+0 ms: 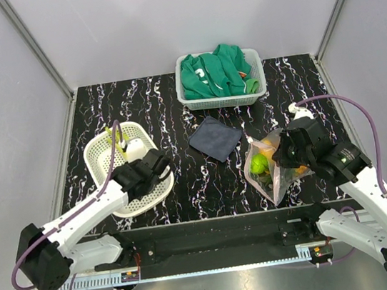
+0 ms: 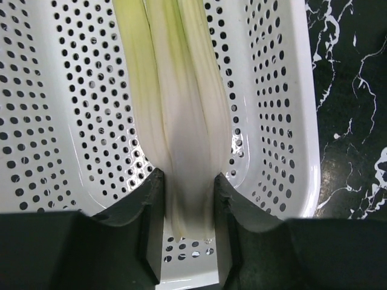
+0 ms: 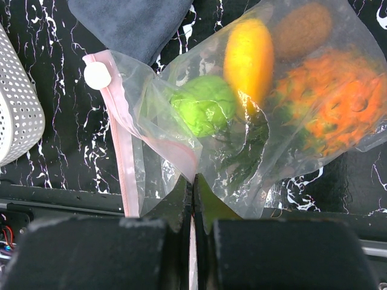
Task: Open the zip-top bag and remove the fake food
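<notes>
- Left gripper (image 2: 188,199): fingers closed against both sides of the leek (image 2: 181,121), pinching its pale end; leek lay lengthwise inside the white basket (image 2: 284,121) at table's left.
- Right gripper (image 3: 193,193): fingers pressed together w/ a fold of the bag (image 3: 151,121) nipped between them, near the pink zip strip (image 3: 124,163); white slider (image 3: 97,76) sat at strip's far end.
- Bag was at table's right-centre, just beside right gripper; held by its zip edge.
- Inside bag: green round piece (image 3: 202,104), yellow-orange piece (image 3: 248,57), brown piece (image 3: 302,27), orange pineapple (image 3: 332,103).
- Dark cloth (image 1: 215,137) lay flat at centre, just left of bag.
- Far basket (image 1: 258,89) held green garment (image 1: 216,73).
</notes>
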`<state>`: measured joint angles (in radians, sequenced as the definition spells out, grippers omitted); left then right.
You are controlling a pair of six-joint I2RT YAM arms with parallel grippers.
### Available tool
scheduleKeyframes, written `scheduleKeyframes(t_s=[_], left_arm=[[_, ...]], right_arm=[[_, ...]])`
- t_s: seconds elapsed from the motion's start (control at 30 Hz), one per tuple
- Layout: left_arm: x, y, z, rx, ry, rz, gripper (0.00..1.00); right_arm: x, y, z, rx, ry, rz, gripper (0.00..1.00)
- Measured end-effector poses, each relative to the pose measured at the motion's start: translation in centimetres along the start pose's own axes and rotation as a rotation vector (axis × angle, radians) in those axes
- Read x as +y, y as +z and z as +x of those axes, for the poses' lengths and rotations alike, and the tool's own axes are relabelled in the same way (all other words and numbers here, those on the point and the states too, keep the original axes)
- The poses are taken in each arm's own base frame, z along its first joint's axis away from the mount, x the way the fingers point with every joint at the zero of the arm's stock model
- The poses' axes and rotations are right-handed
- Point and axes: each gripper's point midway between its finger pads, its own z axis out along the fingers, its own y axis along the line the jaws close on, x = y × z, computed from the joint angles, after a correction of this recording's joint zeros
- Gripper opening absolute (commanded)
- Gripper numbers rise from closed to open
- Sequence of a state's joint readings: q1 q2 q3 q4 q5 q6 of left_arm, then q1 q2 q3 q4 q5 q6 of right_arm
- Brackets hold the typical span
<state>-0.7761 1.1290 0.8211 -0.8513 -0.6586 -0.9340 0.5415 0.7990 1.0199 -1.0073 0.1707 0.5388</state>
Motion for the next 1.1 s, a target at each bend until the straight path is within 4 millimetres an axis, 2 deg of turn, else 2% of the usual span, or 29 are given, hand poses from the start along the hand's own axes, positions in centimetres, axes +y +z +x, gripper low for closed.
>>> scheduleKeyframes(t_s=[0.07, 0.13, 0.27, 0.33, 0.4, 0.5, 0.53, 0.67, 0.73, 0.8, 0.87, 0.97, 1.1], left_arm=[[-0.3, -0.1, 0.3, 0.016, 0.001, 0.018, 0.73], [-0.8, -0.3, 0.5, 0.033, 0.000, 0.048, 0.75], [-2.0, -1.9, 0.2, 0.049, -0.017, 0.170, 0.68], [-3.5, -3.4, -0.3, 0.041, -0.023, 0.276, 0.57], [-6.0, -5.6, -0.7, 0.035, -0.017, 0.423, 0.45], [-10.9, -9.5, -1.1, 0.020, 0.015, 0.653, 0.38], [-12.9, -11.0, -1.2, 0.013, 0.037, 0.731, 0.31], [-20.9, -17.2, 0.1, 0.002, 0.149, 1.005, 0.19], [-24.6, -19.3, 0.9, -0.003, 0.191, 1.106, 0.15], [-27.4, -20.2, 1.7, -0.010, 0.221, 1.166, 0.12], [-29.4, -20.3, 2.6, -0.008, 0.248, 1.202, 0.08], [-31.7, -19.8, 3.7, -0.009, 0.285, 1.225, 0.04], [-33.8, -18.5, 5.3, -0.004, 0.323, 1.228, 0.02]], right_arm=[[0.0, 0.0, 0.0, 0.000, 0.000, -0.001, 0.00], [0.1, 0.0, 0.1, 0.003, 0.000, -0.004, 0.00], [0.1, 0.0, 0.1, 0.005, -0.001, -0.006, 0.00], [0.1, 0.1, 0.2, 0.008, -0.002, -0.006, 0.00], [0.2, 0.1, 0.3, 0.013, -0.004, -0.012, 0.00], [0.4, 0.0, 0.5, 0.021, -0.008, -0.028, 0.00], [0.4, -0.1, 0.5, 0.020, -0.009, -0.032, 0.00], [0.5, -0.3, 0.5, 0.015, -0.009, -0.044, 0.00], [0.6, -0.3, 0.6, 0.022, -0.009, -0.049, 0.00], [0.7, -0.3, 0.7, 0.028, -0.009, -0.052, 0.00], [0.7, -0.2, 0.7, 0.032, -0.009, -0.052, 0.00], [0.8, -0.3, 0.7, 0.032, -0.005, -0.052, 0.00], [0.9, -0.5, 0.6, 0.031, 0.018, -0.053, 0.00]])
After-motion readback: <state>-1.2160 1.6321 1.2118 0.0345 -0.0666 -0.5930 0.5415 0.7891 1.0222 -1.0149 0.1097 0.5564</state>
